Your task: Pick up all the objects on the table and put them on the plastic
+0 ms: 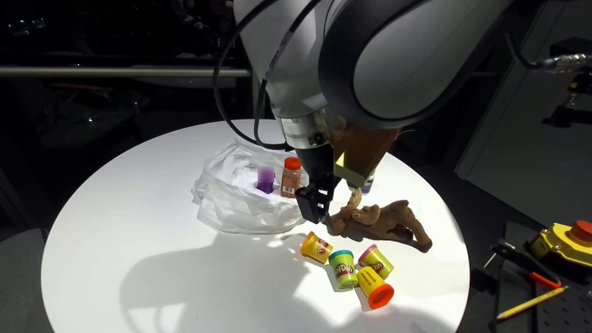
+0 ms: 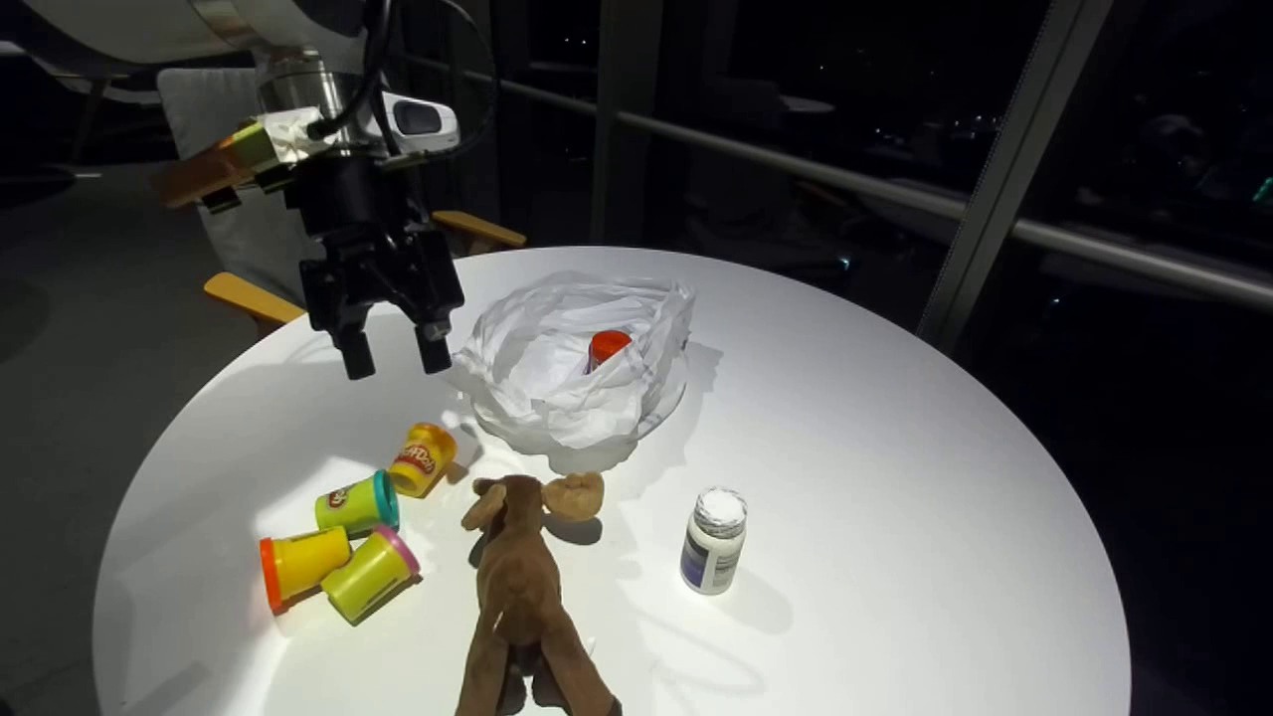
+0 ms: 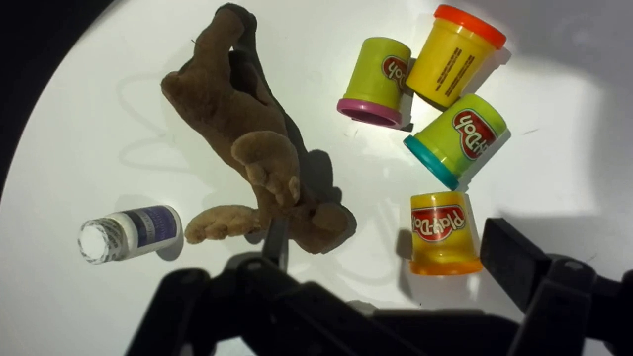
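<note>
My gripper (image 2: 395, 355) is open and empty above the table, and it also shows in the wrist view (image 3: 388, 242). Below it lies a yellow Play-Doh tub with an orange lid (image 3: 439, 232). Beside that lie a green tub with a teal lid (image 3: 457, 141), a green tub with a pink lid (image 3: 376, 79) and a yellow tub with a red lid (image 3: 455, 57). A brown plush moose (image 2: 522, 587) lies near them. A white bottle (image 2: 713, 542) stands upright. The crumpled white plastic bag (image 1: 226, 208) holds a red-capped jar (image 1: 290, 180) and a purple item (image 1: 265, 185).
The round white table (image 1: 92, 259) has a curved edge. A chair (image 2: 239, 278) stands behind it. A yellow box with a red button (image 1: 562, 245) and a pencil (image 1: 532, 303) are off the table's side. Windows lie beyond.
</note>
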`<move>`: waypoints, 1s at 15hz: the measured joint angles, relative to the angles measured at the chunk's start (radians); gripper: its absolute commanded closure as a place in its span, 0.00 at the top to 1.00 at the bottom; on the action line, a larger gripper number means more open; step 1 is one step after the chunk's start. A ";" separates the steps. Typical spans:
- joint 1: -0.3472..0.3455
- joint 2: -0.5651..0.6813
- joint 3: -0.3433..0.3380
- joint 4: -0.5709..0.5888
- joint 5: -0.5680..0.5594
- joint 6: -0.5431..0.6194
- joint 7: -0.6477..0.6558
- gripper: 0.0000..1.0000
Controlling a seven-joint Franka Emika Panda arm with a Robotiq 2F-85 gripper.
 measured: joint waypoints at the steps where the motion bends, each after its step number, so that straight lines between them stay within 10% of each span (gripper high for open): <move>1: 0.001 0.014 0.007 -0.001 -0.015 0.025 -0.022 1.00; 15: 0.051 0.196 -0.045 -0.011 -0.053 0.312 -0.082 1.00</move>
